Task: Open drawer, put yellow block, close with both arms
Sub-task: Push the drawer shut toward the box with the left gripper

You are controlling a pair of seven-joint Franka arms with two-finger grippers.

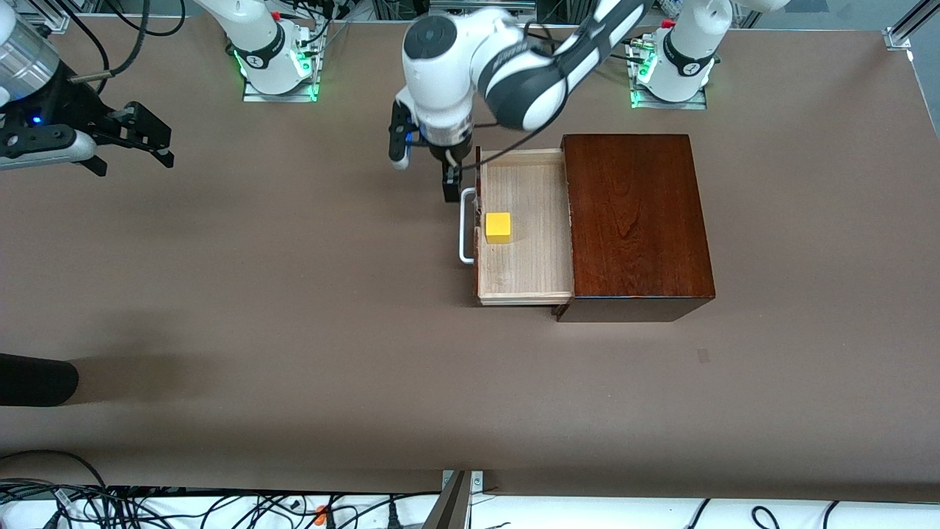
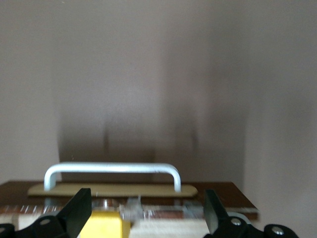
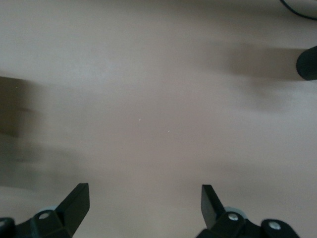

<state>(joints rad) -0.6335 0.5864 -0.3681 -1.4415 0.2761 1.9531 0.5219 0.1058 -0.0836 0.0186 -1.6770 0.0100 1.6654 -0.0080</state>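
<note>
Since the drawer (image 1: 525, 228) stands pulled out of its box (image 1: 635, 220) toward the right arm's end of the tabletop (image 1: 294, 330), we list it as open, tray bare but for one item. Block (image 1: 498, 227): lying in the tray just inside the dark front, near the handle (image 1: 465, 224); placing looks done, closing is left. Left gripper (image 1: 449, 184): low over the front's corner nearest the bases, jaws spread and empty, well set, we judge, to push the front. Right gripper (image 1: 139, 136): waiting over the tabletop's corner by its base, jaws spread, holding nothing. Left wrist view alone shows the handle's arch (image 2: 111, 171) clear of both fingers (image 2: 79, 208); the front view alone shows how far the tray stands out.
</note>
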